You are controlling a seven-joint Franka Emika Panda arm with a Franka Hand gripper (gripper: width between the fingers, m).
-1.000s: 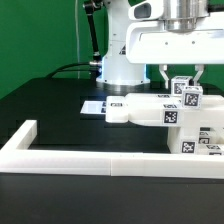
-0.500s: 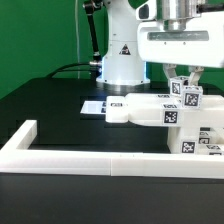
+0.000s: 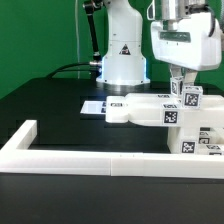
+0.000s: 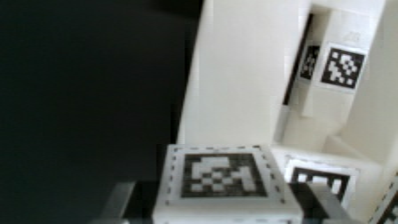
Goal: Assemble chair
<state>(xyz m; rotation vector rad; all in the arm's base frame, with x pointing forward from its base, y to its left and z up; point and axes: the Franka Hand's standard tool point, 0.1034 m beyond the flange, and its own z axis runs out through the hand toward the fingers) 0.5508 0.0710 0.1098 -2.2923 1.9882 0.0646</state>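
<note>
Black table (image 3: pixel 50 105) is carrying the white border wall (image 3: pixel 60 152) along its front edge. Chair (image 3: pixel 160 108) assembly is sitting at the exterior view's right, just behind that wall, beside the marker board (image 3: pixel 93 105). Gripper (image 3: pixel 187 84) is clamping a tagged cube (image 3: pixel 190 97) atop the chair, jaws clenched on it.
</note>
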